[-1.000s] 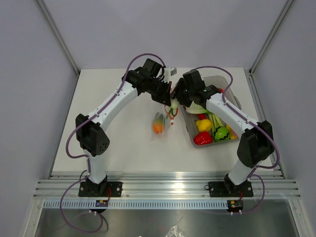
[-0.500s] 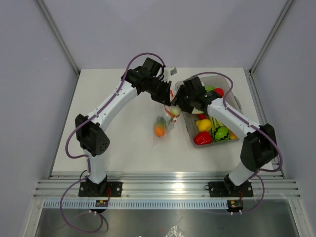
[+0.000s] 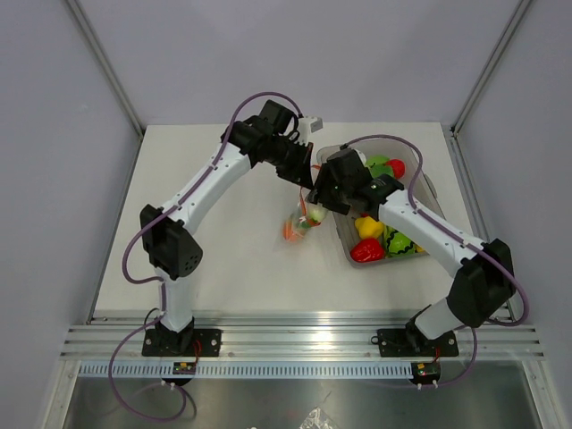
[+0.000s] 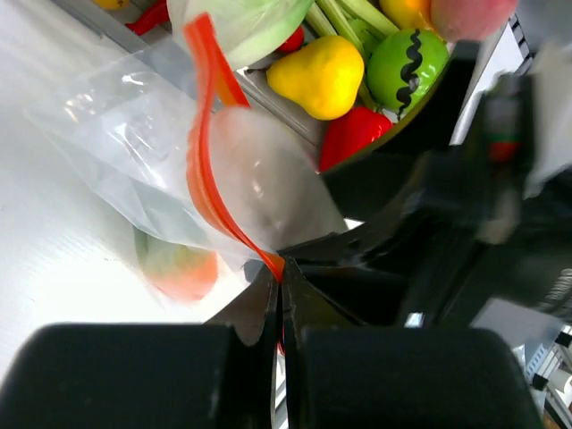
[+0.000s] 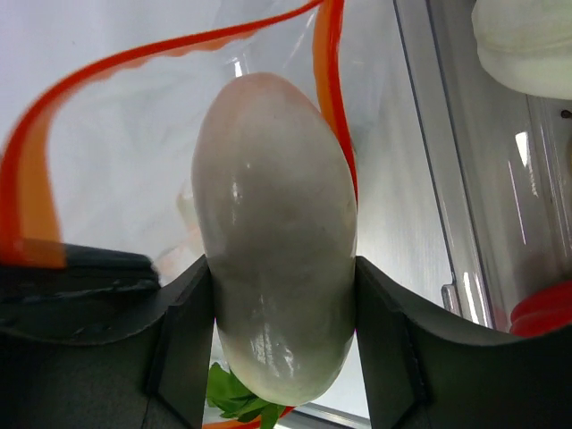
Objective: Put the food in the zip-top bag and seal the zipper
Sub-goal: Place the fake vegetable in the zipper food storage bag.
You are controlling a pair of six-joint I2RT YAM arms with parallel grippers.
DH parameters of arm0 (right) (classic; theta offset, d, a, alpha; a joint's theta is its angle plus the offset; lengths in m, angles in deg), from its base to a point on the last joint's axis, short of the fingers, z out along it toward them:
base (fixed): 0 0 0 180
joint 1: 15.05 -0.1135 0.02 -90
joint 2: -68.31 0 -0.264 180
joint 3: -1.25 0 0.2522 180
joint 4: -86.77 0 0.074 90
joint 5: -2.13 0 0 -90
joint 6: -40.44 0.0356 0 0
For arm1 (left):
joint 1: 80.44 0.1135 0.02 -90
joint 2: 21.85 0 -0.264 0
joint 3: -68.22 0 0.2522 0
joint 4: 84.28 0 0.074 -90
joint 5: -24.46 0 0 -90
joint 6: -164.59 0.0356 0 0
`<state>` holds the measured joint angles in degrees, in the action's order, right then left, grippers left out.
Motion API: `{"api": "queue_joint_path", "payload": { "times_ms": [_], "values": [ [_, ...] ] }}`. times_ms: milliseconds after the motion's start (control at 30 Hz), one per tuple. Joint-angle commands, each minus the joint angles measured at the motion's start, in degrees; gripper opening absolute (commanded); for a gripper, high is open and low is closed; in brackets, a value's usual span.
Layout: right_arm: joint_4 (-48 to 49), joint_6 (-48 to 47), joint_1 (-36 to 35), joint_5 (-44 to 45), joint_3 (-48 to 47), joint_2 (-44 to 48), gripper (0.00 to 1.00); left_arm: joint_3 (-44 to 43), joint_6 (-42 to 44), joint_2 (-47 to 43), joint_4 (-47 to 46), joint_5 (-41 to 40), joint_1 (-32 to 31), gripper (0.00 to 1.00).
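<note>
My left gripper (image 3: 305,179) is shut on one end of the red-orange zipper (image 4: 207,170) and holds the clear zip-top bag (image 3: 299,223) hanging with its mouth open. An orange-and-green fruit (image 4: 179,268) lies in the bag's bottom. My right gripper (image 3: 315,206) is shut on a white radish with green leaves (image 5: 277,277), and its tip sits within the loop of the open zipper (image 5: 332,80). The radish shows through the bag film in the left wrist view (image 4: 268,192). The left fingers (image 4: 259,313) pinch the strip's end.
The grey translucent tub (image 3: 409,143) stands right of the bag. It holds a yellow pear (image 4: 323,76), a green pepper (image 4: 407,58), a red pepper (image 3: 367,251) and other food. Its wall (image 5: 460,179) is close on the right gripper's right.
My right gripper has moved the white radish a little toward me at the bag's mouth. The bag now hangs more upright under the left gripper.
</note>
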<state>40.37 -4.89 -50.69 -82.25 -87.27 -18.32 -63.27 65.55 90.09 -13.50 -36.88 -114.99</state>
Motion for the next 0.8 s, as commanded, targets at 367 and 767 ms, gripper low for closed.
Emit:
{"api": "queue_joint_path", "payload": {
  "times_ms": [367, 767],
  "values": [
    [-0.1, -1.7, -1.5, 1.3, -4.3, -4.4, 0.42, 1.5, 0.8, -1.9, -6.4, 7.4, -0.2, 0.00],
    [-1.0, -2.7, -1.5, 0.9, -5.9, -3.7, 0.92, 2.2, 1.3, -2.1, -6.9, 8.8, -0.2, 0.00]
  ]
}}
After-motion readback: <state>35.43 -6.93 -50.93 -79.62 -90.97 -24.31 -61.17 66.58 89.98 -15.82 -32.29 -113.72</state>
